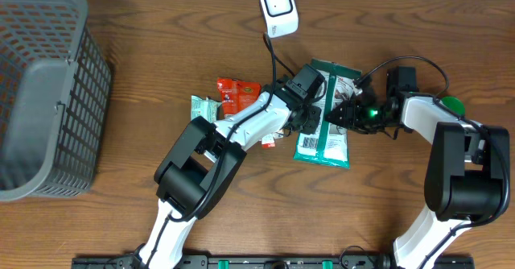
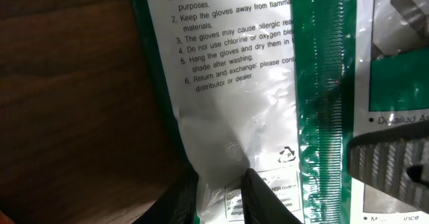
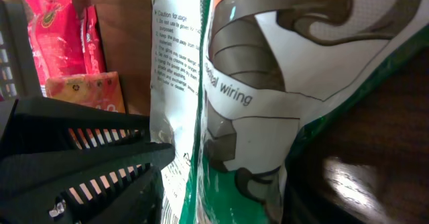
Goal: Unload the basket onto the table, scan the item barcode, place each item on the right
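Glove packet (image 1: 326, 144): green border, white panels, black print, grey-brown glove picture. Snack pouch (image 1: 236, 93): red, yellow marks. Small packet (image 1: 203, 108): pale green. Basket (image 1: 48, 92): grey lattice. Scanner (image 1: 278, 9): white. Table (image 1: 121, 188): brown wood grain.

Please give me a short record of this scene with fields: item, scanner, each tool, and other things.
item: green-white glove package, centre of scene
scanner: white, beyond the package, not touching it
left tool: shut on the package's edge
right tool: against the package, grip unclear
others: grey basket at left; red snack packet left of the package
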Tool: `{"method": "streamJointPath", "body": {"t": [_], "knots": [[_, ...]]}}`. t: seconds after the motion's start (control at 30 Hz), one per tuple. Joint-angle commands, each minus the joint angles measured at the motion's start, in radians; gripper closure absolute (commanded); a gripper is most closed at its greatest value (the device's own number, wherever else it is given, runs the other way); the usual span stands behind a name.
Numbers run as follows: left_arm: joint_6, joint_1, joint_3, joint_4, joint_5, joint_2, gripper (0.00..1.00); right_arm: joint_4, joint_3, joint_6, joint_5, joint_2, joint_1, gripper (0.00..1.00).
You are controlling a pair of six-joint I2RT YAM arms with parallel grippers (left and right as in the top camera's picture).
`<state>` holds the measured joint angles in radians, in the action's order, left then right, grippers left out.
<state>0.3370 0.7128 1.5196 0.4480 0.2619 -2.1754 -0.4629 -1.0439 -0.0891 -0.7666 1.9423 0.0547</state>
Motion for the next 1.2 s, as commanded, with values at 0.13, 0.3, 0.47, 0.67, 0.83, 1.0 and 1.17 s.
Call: {"method": "streamJointPath", "body": {"t": [0.13, 0.3, 0.47, 0.67, 0.83, 1.0, 1.17], "knots": [[-0.002, 0.013, -0.011, 0.014, -0.012, -0.056, 0.75, 0.002, 0.026, 0.028, 0.036, 0.039, -0.016, 0.54], [-0.002, 0.013, -0.011, 0.013, -0.012, -0.056, 0.75, 0.003, 0.026, 0.045, 0.098, 0.039, -0.018, 0.5], [-0.002, 0.013, -0.011, 0.012, -0.012, -0.056, 0.75, 0.005, 0.026, 0.045, 0.11, 0.039, -0.018, 0.53], [-0.002, 0.013, -0.011, 0.002, -0.012, -0.056, 0.75, 0.007, 0.026, 0.045, 0.11, 0.039, -0.018, 0.54], [-0.002, 0.013, -0.011, 0.001, -0.012, -0.056, 0.75, 0.013, 0.026, 0.046, 0.11, 0.039, -0.022, 0.6], [-0.002, 0.012, -0.01, -0.005, -0.012, -0.054, 0.75, 0.021, 0.026, 0.066, 0.111, 0.039, -0.042, 0.7], [-0.014, 0.002, 0.006, -0.005, -0.012, -0.008, 0.76, 0.019, 0.024, 0.076, 0.111, 0.034, -0.034, 0.88]]}}
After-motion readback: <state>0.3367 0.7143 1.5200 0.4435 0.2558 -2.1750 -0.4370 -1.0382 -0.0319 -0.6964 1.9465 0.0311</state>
